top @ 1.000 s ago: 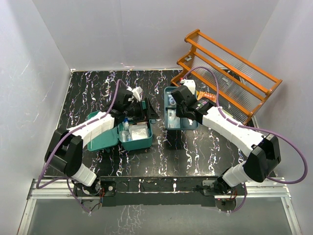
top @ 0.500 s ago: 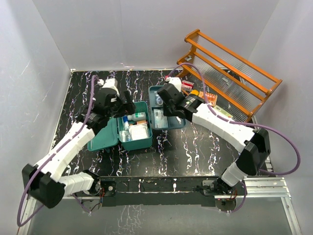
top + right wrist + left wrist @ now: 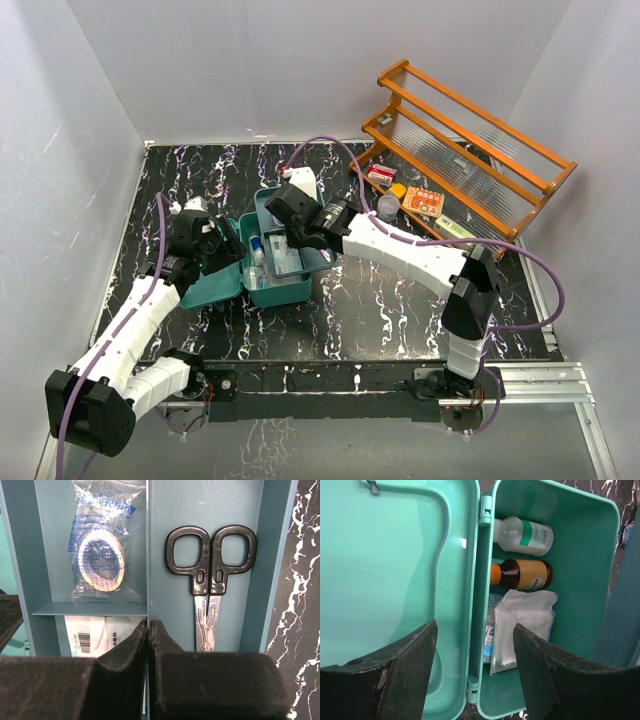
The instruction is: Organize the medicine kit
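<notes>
The teal-green medicine kit (image 3: 290,293) lies open, its lid (image 3: 215,283) flat to the left. In the left wrist view the kit (image 3: 580,580) holds a white bottle (image 3: 525,532), a brown bottle (image 3: 522,574) and a white gauze packet (image 3: 525,620). My left gripper (image 3: 212,246) is open and empty above the hinge (image 3: 475,630). My right gripper (image 3: 295,222) is shut on the middle divider of the dark blue divided tray (image 3: 262,210) and holds it over the kit. The tray (image 3: 200,505) carries black-handled scissors (image 3: 210,570), a bagged tape roll (image 3: 102,555) and a white packet (image 3: 100,635); the jaws (image 3: 150,625) are pinched together.
The orange tiered rack (image 3: 470,150) stands at the back right. On its lowest shelf lie a red box (image 3: 380,173) and an orange packet (image 3: 424,201); a clear cup (image 3: 388,207) stands on the table in front of it. White walls enclose the black marbled table (image 3: 400,300).
My right gripper has carried the divided tray leftward from beside the kit to over the kit's open box. My left arm has drawn back to the left, over the lid.
</notes>
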You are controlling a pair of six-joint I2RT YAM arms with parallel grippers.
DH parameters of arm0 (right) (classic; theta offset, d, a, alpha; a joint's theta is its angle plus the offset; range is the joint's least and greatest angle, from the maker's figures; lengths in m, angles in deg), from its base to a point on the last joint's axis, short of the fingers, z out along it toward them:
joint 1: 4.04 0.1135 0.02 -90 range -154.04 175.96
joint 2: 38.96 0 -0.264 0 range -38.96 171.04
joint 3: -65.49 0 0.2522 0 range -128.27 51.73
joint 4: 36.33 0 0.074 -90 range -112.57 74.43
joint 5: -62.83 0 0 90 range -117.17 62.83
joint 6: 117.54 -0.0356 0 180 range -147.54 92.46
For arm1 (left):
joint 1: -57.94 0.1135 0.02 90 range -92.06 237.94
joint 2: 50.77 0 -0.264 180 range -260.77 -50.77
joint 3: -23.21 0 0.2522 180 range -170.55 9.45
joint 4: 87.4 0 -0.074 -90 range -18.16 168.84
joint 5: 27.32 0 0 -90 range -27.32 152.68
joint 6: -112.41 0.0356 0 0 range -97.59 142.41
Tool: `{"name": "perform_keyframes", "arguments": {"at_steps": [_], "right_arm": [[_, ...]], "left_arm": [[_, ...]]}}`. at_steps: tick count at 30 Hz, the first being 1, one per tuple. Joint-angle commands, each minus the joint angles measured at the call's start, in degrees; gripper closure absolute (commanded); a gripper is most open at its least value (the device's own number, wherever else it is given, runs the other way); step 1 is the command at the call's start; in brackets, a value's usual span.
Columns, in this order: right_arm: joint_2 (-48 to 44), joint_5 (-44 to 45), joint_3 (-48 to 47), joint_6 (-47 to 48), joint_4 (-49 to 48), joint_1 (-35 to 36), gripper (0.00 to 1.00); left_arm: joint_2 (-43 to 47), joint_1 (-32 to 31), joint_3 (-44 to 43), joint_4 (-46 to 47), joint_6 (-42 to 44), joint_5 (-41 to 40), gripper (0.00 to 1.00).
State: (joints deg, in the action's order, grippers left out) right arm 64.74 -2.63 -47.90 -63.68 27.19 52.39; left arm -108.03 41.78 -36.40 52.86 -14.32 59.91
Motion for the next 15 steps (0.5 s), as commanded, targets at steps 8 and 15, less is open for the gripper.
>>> {"name": "perform_keyframes", "arguments": {"at_steps": [8, 15], "right_arm": [[1.5, 3.5, -4.7, -0.8, -0.2, 0.9, 1.00], [2.4, 3.9, -5.5, -0.5, 0.6, 0.9, 1.00]], "left_arm": [[-0.2, 0.5, 5.1, 9.8, -3.4, 10.7, 0.64], [-1.6, 0.5, 5.8, 14.5, -3.0, 18.9, 0.71]]}}
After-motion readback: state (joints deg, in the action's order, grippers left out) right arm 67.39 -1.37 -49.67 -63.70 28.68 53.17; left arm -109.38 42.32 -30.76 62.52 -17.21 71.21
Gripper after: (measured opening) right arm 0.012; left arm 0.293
